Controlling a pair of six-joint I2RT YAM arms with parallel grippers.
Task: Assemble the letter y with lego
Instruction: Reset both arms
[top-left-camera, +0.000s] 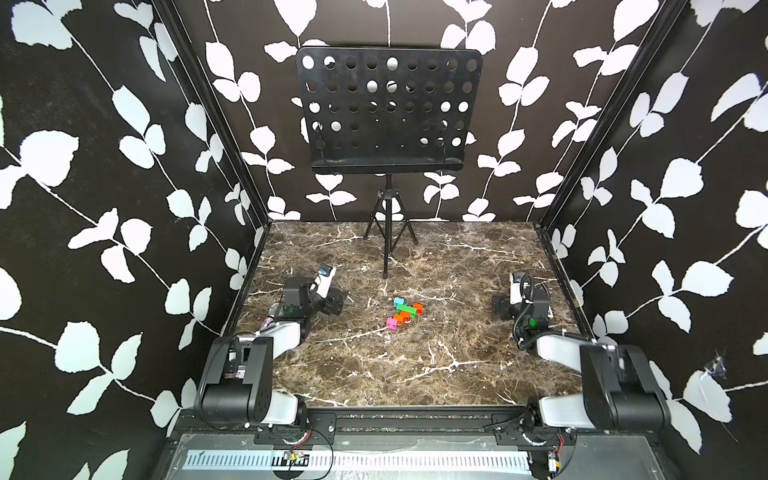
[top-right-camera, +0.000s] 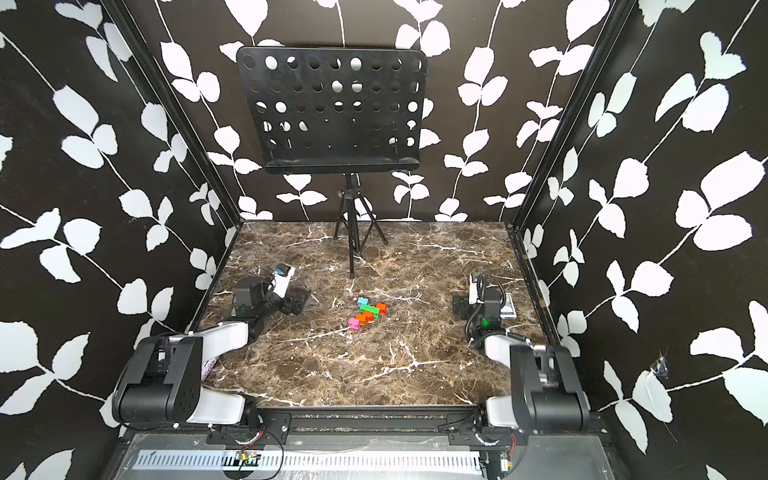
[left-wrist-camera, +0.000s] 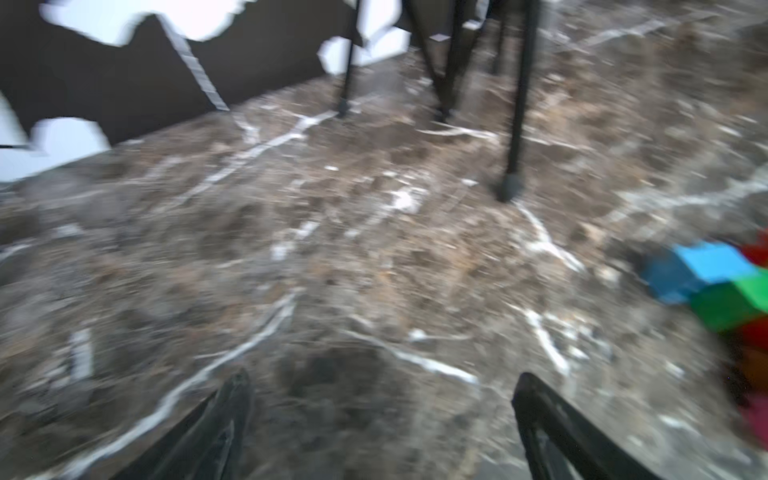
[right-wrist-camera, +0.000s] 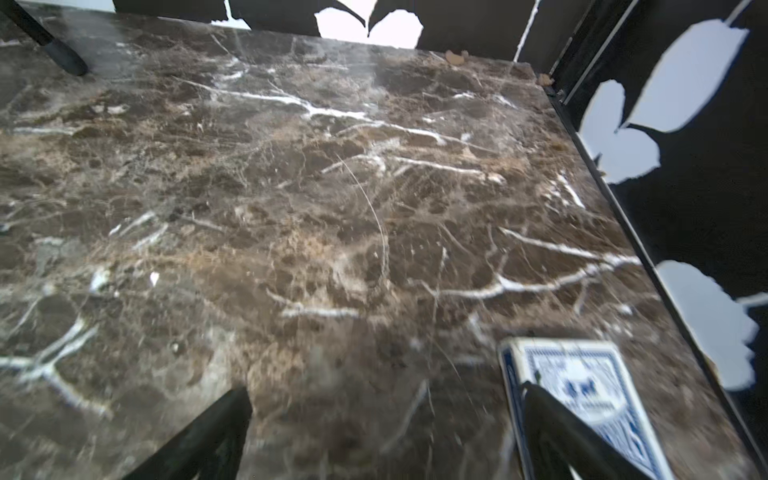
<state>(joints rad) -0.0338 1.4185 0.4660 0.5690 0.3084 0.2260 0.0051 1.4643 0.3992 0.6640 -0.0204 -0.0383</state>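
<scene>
**Top views.** Item: letter y (top-left-camera: 405, 315), lying near the middle of the tabletop (top-left-camera: 374, 374), well apart from every edge; both top views show it.
- Make-up: green bar with blue and red ends, orange stem, pink foot. You may judge it complete.
- Left hand (top-left-camera: 332, 305) sits toward the left edge and right hand (top-left-camera: 500, 308) toward the right edge. Both are well apart from the bricks, and neither holds anything.
- Music stand (top-left-camera: 388, 110) stands by the far edge, its nearest foot between that edge and the bricks.

**Left wrist view.** The left hand (left-wrist-camera: 382, 376) is spread wide, with only bare tabletop between its fingers (left-wrist-camera: 232, 411). The blue and green end of the letter y (left-wrist-camera: 715, 286) shows off to one side. The picture is blurred.

**Right wrist view.** The right hand (right-wrist-camera: 386, 390) is spread wide and empty. A card box (right-wrist-camera: 582, 382) lies near the right edge, beside or under one finger; you cannot tell which.

**Handling, judged.** Light, stiff plastic with smooth sides, likely slippery. The joints are press-fit, so a twist or a pull on one tip may pop a brick off. If you must move it, pinch across the flat sides of the green bar, where the stem meets it.

**Room, judged.** You have open tabletop on the near side and both flanks. Mind the stand's foot behind and the card box by the right hand.
</scene>
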